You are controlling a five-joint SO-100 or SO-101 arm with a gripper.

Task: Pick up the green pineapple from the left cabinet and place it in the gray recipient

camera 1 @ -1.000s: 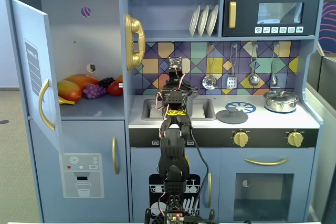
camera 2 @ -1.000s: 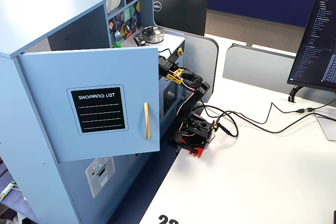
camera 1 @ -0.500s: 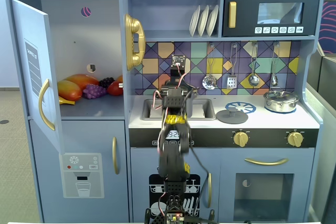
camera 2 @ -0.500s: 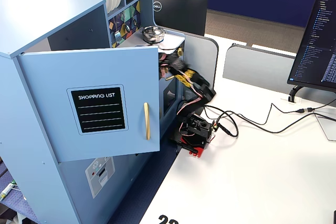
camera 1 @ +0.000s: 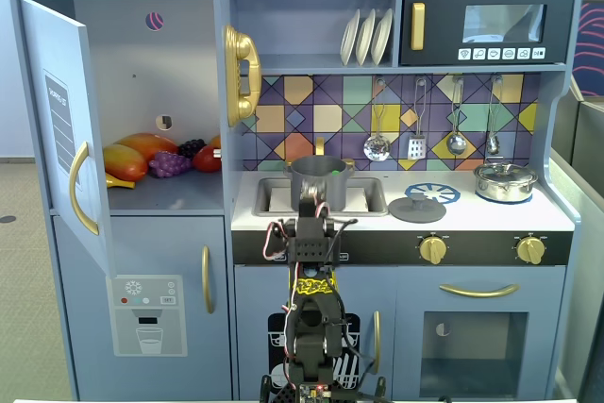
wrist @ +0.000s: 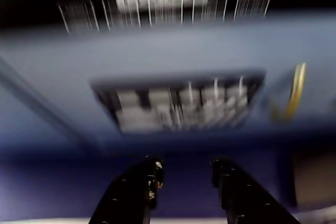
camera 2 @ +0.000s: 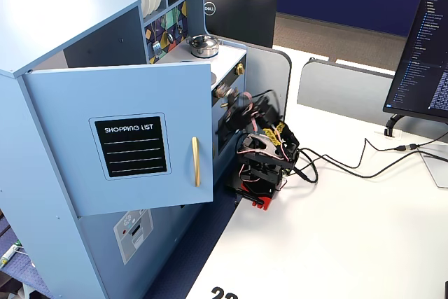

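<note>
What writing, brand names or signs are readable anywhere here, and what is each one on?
"SHOPPING LIST": black panel on the outer face of the open cabinet door.
"DELL": back of the black monitor beside the toy kitchen.
Vertical label on the door in a fixed view: too small to read.
Icons under the microwave window: symbols only, too small to tell.
Text on the computer screen: too small.
Yellow tag on the arm: unreadable.
Wrist view: blurred, nothing legible.

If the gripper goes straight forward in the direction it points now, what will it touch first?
Probably the blue front of the toy kitchen. In the blurred wrist view the gripper, fingers apart and empty, faces that panel and a black-and-white picture of dishes on it, with nothing between. Depth is unclear, so which part it meets is uncertain.
</note>
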